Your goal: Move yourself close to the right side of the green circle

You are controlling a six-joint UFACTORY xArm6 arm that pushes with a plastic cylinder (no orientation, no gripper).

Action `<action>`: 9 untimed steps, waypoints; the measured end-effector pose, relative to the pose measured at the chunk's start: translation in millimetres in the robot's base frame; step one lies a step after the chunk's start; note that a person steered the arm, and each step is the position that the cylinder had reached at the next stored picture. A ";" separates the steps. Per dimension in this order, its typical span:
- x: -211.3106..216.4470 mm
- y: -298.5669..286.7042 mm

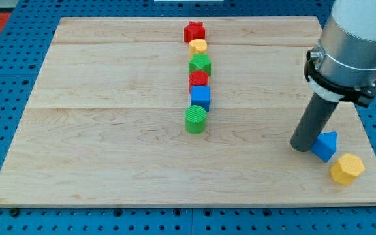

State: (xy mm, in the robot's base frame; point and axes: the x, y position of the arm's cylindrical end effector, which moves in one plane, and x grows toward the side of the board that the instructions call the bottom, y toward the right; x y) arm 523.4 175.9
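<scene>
The green circle (196, 120) stands near the middle of the wooden board (96, 130), at the bottom end of a column of blocks. Above it in the column sit a blue cube (201, 98), a red circle (198, 79), a green star (200, 64), a yellow heart (198, 46) and a red star (194, 31). My tip (302, 146) rests on the board far to the view's right of the green circle, touching or nearly touching a blue triangle (325, 145) on its right.
A yellow hexagon (347, 169) lies at the board's lower right, just below the blue triangle. The arm's grey body (354, 46) looms over the board's upper right corner. Blue pegboard surrounds the board.
</scene>
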 end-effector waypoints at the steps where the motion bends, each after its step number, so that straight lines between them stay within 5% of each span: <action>1: -10.3 6.7; 4: -40.0 38.4; 9: -40.0 -95.3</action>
State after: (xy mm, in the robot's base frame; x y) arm 483.4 80.6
